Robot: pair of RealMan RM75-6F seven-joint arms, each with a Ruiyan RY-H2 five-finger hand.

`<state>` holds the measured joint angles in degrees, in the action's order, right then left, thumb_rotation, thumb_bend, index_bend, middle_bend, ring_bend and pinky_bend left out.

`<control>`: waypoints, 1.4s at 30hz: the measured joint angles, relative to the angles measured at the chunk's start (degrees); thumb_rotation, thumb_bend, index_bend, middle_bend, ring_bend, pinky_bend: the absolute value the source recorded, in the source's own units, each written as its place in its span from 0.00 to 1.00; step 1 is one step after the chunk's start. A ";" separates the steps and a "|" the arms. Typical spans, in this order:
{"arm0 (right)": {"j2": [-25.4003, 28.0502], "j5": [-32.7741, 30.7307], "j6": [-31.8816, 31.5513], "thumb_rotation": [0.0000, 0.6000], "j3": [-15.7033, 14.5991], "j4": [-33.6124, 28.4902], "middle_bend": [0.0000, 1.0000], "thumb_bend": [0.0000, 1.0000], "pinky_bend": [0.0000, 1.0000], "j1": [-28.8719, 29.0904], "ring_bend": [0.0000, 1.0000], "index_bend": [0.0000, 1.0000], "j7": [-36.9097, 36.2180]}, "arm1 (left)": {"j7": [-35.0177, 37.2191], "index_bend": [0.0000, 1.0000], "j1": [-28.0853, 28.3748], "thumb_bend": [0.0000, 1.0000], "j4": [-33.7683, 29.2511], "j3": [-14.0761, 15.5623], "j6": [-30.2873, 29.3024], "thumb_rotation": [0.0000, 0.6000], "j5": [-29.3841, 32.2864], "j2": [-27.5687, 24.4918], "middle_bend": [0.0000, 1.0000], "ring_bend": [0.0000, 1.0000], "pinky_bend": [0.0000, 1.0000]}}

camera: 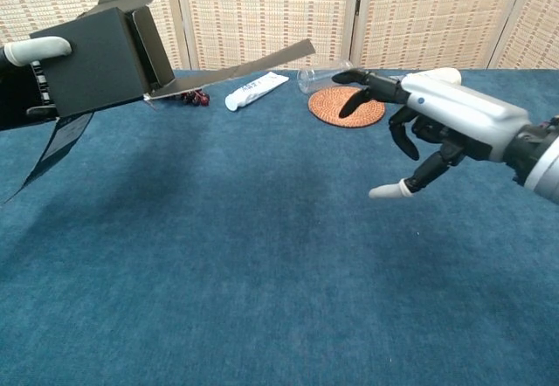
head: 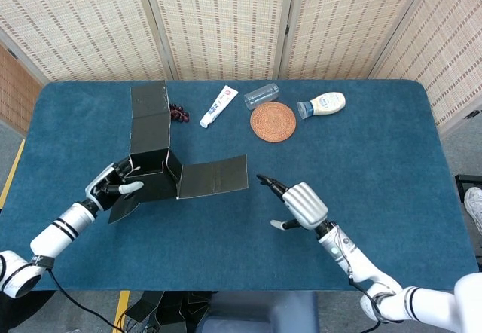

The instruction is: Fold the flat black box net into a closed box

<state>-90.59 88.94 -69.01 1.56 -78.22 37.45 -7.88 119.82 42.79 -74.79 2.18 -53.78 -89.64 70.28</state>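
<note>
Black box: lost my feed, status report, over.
Left hand holds the half-folded black box off the table, flaps unfolded. Right hand open, holding nothing, apart from the box. Nothing between them.

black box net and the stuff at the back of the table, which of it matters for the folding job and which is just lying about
Job:
black box net, partly folded
left hand, gripping it
right hand, open, holding nothing

Lying about:
toothpaste tube
clear plastic cup, on its side
woven coaster
mayonnaise bottle, on its side
dark red grapes
</note>
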 measured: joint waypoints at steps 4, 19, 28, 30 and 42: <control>-2.56 -0.10 1.76 1.00 1.66 0.54 0.22 0.07 1.00 1.73 0.74 0.04 0.91 | -1.66 0.27 0.07 0.10 -1.28 -0.25 0.14 1.00 -0.06 0.07 0.30 0.63 0.89; -13.43 3.10 3.31 1.00 8.05 8.90 0.22 0.14 1.00 10.13 0.74 0.05 5.75 | -9.69 0.27 1.05 0.10 -6.92 -2.07 1.31 1.00 0.69 0.38 0.30 0.63 0.89; -17.98 7.21 -2.21 1.00 9.64 16.55 0.24 0.14 1.00 13.49 0.74 0.07 5.54 | -10.71 0.26 0.85 0.10 -7.64 -2.42 1.59 1.00 0.81 0.09 0.30 0.63 0.89; -18.27 7.50 -2.86 1.00 9.72 17.27 0.24 0.14 1.00 13.76 0.74 0.07 5.22 | -10.93 0.26 0.79 0.10 -7.50 -2.41 1.60 1.00 0.74 0.21 0.30 0.63 0.89; -19.98 8.63 -5.42 1.00 10.42 21.53 0.24 0.14 1.00 16.28 0.74 0.07 4.94 | -12.00 0.26 0.73 0.10 -7.13 -2.34 1.61 1.00 0.21 1.23 0.30 0.63 0.89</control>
<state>-110.57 97.57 -74.43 11.98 -56.69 53.73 -2.94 107.82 43.52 -81.92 -0.16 -52.17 -89.43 71.50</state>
